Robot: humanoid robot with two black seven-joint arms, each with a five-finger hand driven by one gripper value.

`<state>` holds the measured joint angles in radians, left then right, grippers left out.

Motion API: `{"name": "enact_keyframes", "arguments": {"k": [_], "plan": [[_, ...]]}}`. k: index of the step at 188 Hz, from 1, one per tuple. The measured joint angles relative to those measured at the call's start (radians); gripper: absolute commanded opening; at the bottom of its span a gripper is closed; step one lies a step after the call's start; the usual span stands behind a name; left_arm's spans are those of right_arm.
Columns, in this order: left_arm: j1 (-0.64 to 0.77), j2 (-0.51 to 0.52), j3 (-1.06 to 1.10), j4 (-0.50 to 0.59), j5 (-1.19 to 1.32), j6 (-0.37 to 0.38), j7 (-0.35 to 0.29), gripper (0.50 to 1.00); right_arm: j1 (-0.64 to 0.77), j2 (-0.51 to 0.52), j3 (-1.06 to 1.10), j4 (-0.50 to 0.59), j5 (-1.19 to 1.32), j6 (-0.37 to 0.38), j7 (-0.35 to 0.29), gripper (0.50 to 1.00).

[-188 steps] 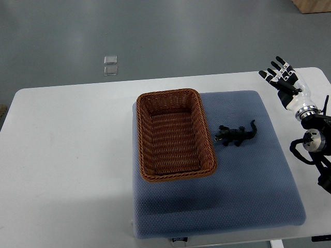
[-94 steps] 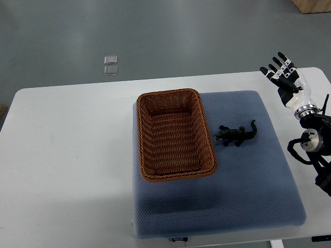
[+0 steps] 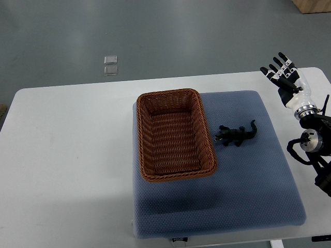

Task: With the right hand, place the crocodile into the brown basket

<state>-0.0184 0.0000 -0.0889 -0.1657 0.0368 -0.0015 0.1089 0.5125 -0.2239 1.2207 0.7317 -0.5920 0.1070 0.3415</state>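
A small black toy crocodile (image 3: 236,135) lies on the blue mat (image 3: 248,191), just right of the brown wicker basket (image 3: 174,135), its head pointing at the basket wall. Nothing shows inside the basket. My right hand (image 3: 282,73) is raised over the table's far right corner, well up and to the right of the crocodile, with its fingers spread and nothing in them. The right forearm runs down along the right edge of the picture. No left arm shows.
The blue mat covers the right half of a white table (image 3: 67,155). Two small clear squares (image 3: 110,65) lie on the grey floor beyond the table. A wooden box corner (image 3: 313,5) shows at the top right.
My right hand has barely moved since a second ago. The crocodile and basket have not moved.
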Motion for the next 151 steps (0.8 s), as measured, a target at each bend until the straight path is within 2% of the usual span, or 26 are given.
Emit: {"name": "enact_keyframes", "arguments": {"k": [41, 101, 119, 151], "plan": [[0.0, 0.0, 0.0, 0.0, 0.0, 0.0, 0.0, 1.0, 0.004, -0.009, -0.001, 0.0, 0.0, 0.006, 0.001, 0.93], [0.0, 0.0, 0.0, 0.0, 0.0, 0.0, 0.0, 1.0, 0.019, -0.048, -0.045, 0.001, -0.031, 0.072, 0.014, 0.928], [0.0, 0.0, 0.0, 0.0, 0.0, 0.0, 0.0, 1.0, 0.032, -0.089, -0.112, 0.001, -0.071, 0.1, 0.04, 0.928], [0.0, 0.0, 0.0, 0.0, 0.0, 0.0, 0.0, 1.0, 0.077, -0.183, -0.275, 0.01, -0.205, 0.137, 0.129, 0.928]]}}
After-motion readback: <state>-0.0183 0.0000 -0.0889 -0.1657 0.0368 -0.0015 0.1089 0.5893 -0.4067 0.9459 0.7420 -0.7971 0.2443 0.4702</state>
